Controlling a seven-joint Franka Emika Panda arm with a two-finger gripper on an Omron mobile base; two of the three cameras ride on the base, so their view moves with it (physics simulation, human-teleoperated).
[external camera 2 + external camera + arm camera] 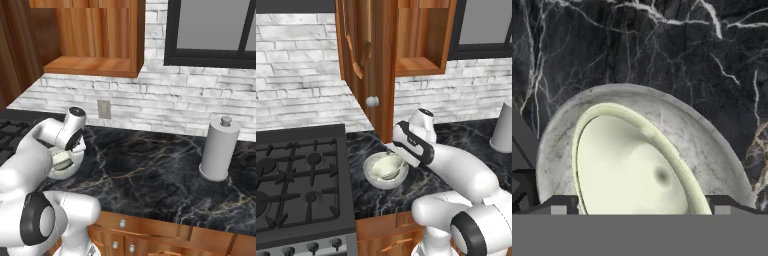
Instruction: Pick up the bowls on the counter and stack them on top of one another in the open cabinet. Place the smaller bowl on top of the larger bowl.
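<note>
The smaller bowl [632,170] sits inside the larger bowl [712,150], and both rest on the black marble bench [381,197], just right of the gas stove [301,185] and below the open cabinet [421,35]. The cream bowl is not level: in the hand view it leans on its side against the wall of the speckled bowl, its rim showing as a long oval running from upper left to lower right, its smooth inside facing the camera. The speckled bowl stands upright, mouth up.

The gripper [639,212] hangs right over the pair, its two dark finger tips [559,206] set wide apart at either side of the cream bowl's lower edge, close to it. The jaws stand fully spread and hold nothing; whether a tip touches the bowl's rim cannot be told.

In the left base view the hand hides part of the bowls' right edge. The cabinet door [368,60] with its round silver knob [372,101] hangs open above the bowls. A pale cylindrical canister [219,149] stands well apart, far right on the bench.
</note>
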